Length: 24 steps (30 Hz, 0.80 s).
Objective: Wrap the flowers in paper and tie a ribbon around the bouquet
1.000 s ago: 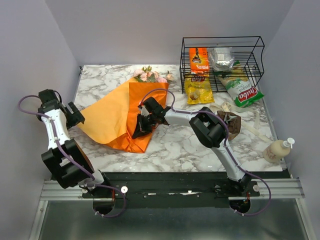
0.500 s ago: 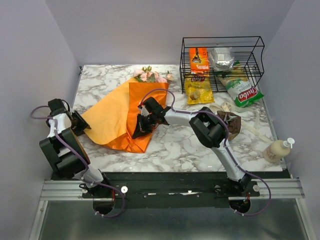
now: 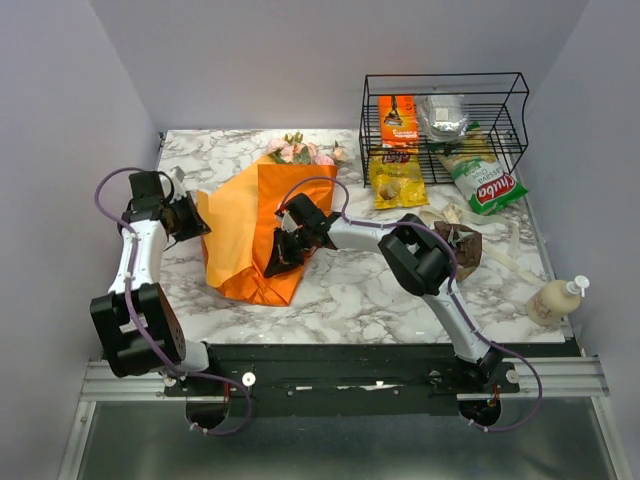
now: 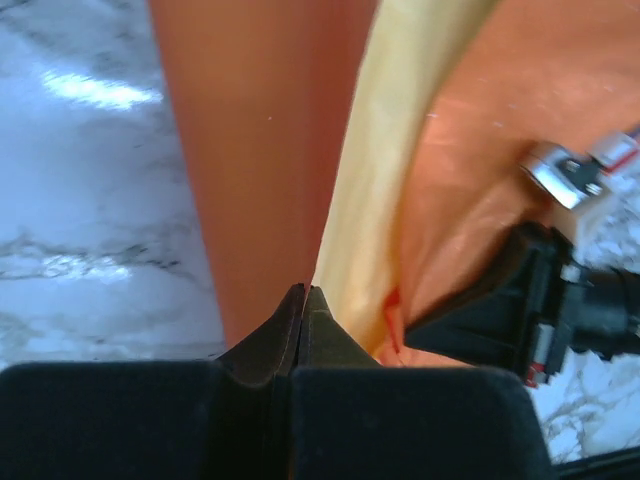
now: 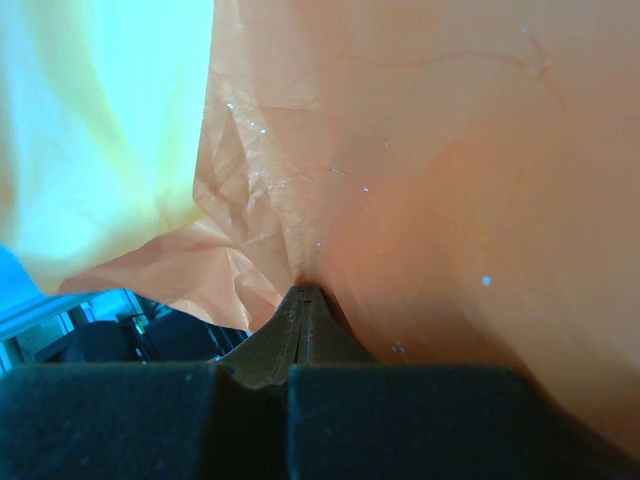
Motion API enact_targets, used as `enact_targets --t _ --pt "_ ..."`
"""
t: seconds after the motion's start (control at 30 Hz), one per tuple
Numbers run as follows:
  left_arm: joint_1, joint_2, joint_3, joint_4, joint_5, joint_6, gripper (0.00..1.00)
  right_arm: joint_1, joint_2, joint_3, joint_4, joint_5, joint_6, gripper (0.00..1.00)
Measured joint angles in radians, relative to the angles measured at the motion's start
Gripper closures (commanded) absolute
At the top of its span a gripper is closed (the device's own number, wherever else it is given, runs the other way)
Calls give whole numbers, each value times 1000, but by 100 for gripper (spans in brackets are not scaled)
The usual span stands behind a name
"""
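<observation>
Paper (image 3: 238, 228) pinched in left jaws at edge, right jaws mid-sheet

Bright orange paper (image 3: 240, 235), paler underside. Pale pink, cream and green flowers (image 3: 300, 152) at 12 o'clock. White marble table (image 3: 350, 295), grey veins. Black rack (image 3: 445, 74).

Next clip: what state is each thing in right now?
paper: partly folded over, left flap lifted off the table
flowers: lying at the paper's far end, heads exposed
ribbon: loose on the table, untied
left gripper: shut on the paper's edge
right gripper: shut, tips against the paper
pump bottle: upright
</observation>
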Motion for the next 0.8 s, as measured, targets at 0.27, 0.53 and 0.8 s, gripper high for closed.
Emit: enact_targets --t 0.27,0.53,0.8 --pt "-209 -99 29 18 104 17 100 0 6 13 -15 -3 -1 99" --pt "-437 -81 24 116 146 -33 100 0 13 21 -18 -18 1 100" --pt "-512 78 -23 254 147 -92 100 0 10 10 10 -17 6 96"
